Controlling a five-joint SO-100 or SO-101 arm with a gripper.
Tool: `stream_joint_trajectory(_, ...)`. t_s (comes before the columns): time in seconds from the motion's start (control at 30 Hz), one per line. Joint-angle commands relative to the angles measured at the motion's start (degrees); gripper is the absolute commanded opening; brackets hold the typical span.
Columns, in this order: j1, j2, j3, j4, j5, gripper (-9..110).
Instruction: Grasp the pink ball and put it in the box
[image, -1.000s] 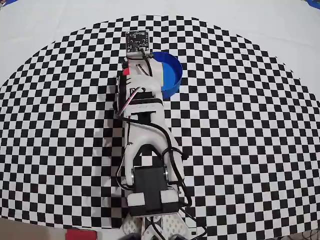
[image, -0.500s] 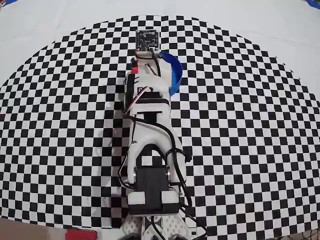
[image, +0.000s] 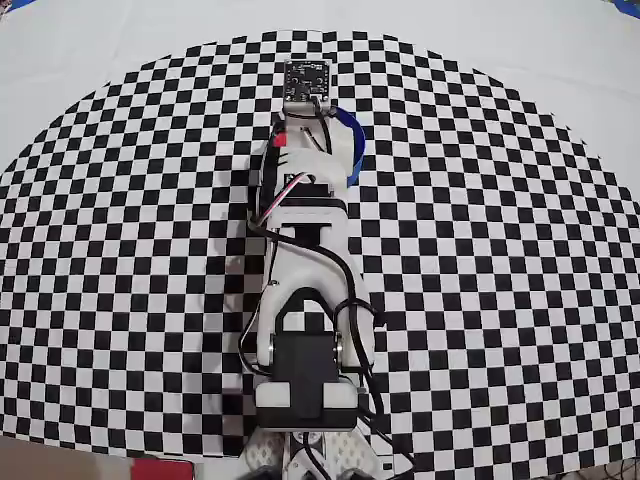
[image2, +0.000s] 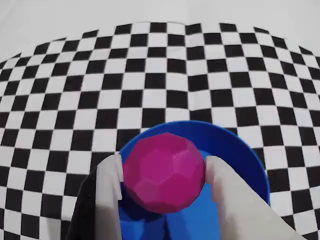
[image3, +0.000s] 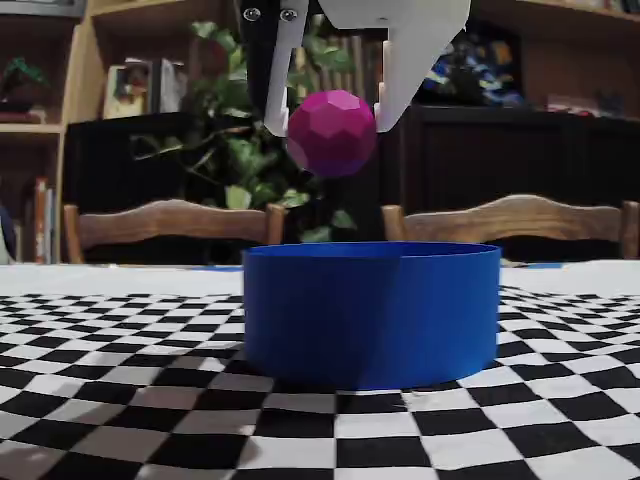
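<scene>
Your gripper (image3: 331, 120) is clamped on the pink ball (image3: 332, 132), one white finger (image3: 279, 85) pressed against each side of it, so the jaws stand only as far apart as the ball is wide. In the fixed view you see the ball held in the air above the box (image3: 371, 312), clear of its rim and a little left of its middle, with the box resting on the checkered cloth (image3: 120, 400). In the wrist view the ball (image2: 163, 172) sits between the two fingers (image2: 111, 195) with the blue floor and curved wall of the box (image2: 240, 152) directly beneath it. From overhead, the arm (image: 305, 270) stretches across the cloth (image: 500, 250) and hides almost all of the box (image: 351, 135); the ball is not visible there.
</scene>
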Motion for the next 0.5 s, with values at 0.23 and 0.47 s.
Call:
stream_joint_trajectory(0.23, 1.14, 2.46, -0.26, -0.62, -0.35, 0)
stream_joint_trajectory(0.47, 1.93, 1.41, -0.26, -0.62, -0.35, 0)
